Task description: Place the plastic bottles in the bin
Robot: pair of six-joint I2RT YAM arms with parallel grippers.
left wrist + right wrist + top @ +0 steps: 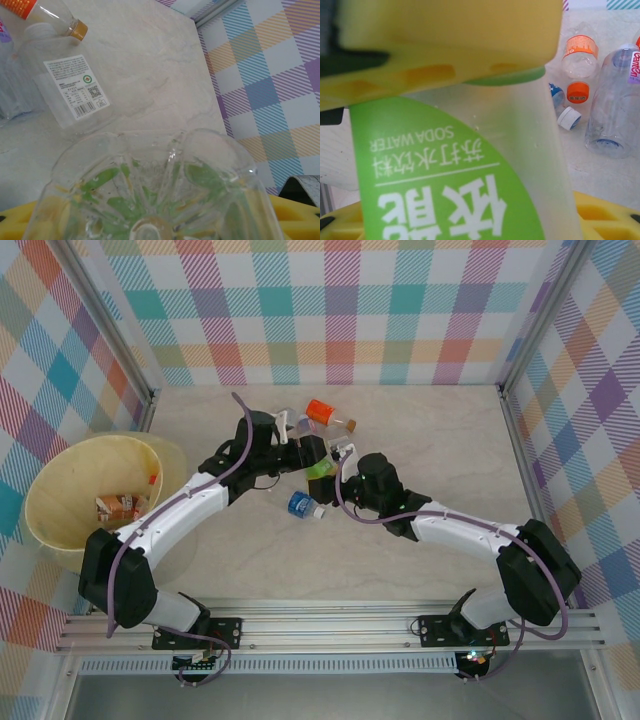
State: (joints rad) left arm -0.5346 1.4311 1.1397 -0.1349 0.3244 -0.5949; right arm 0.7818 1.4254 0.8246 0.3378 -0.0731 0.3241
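Note:
A clear bottle with a green label [321,469] hangs between both grippers near the table's middle. My right gripper [344,466] is shut on it; in the right wrist view its yellow pads [445,45] press the bottle [470,165] from left and right. My left gripper [307,454] grips the same bottle at its base [150,200], yellow pads [300,215] against its sides. More plastic bottles lie close by: a blue-label one [303,505], an orange-label one [322,410] and clear ones [75,87]. The pale yellow bin [60,480] stands at the left, a bottle [120,507] inside it.
Several loose bottles [615,110] with orange and purple labels lie just behind the grippers. Checked walls with metal posts [520,430] close the table at the back and sides. Bare tabletop [450,440] stretches to the right.

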